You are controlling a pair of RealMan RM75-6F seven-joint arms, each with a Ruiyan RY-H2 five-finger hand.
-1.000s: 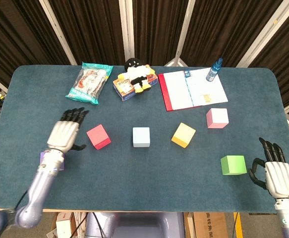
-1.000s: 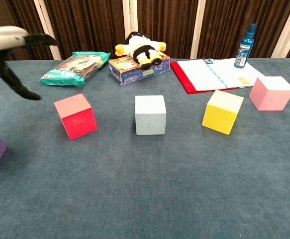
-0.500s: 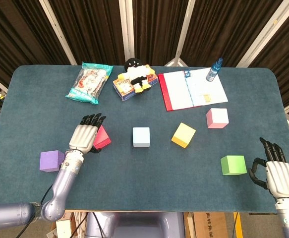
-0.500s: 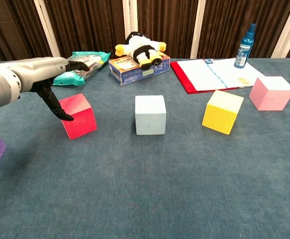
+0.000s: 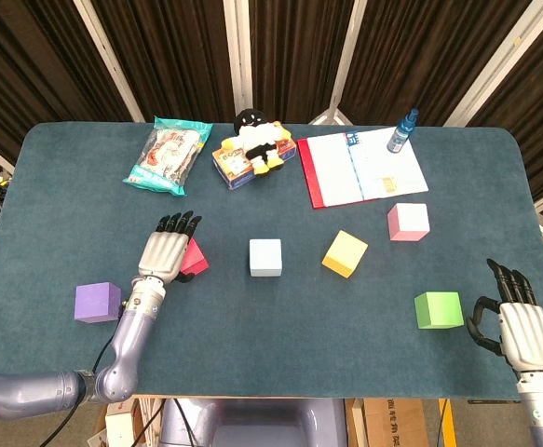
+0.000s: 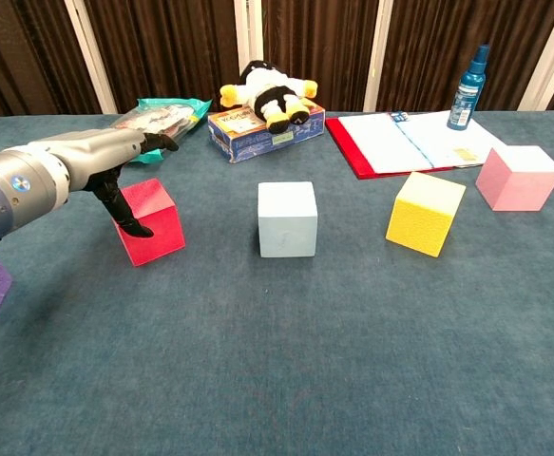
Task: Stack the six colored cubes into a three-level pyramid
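From my station I see the left hand (image 5: 164,251) above the red cube (image 5: 195,258), with its fingers (image 5: 180,222) stretched out side by side and the thumb hanging down in front of the cube's near face; in the chest view I cannot tell if the thumb really touches it, and the hand holds nothing. The purple cube (image 5: 98,302) sits near the left front of the table (image 5: 47,214), just beside my left forearm. The light blue cube (image 5: 265,257) is in the middle, the yellow cube (image 5: 346,253) is to its right and turned at an angle, and the pink cube (image 5: 408,222) is further right, close to the open notebook (image 5: 362,168). The green cube (image 5: 439,309) lies near the right front. The right hand (image 5: 521,326) hovers at the table's right front corner, beside the green cube, fingers extended and slightly apart, holding nothing.
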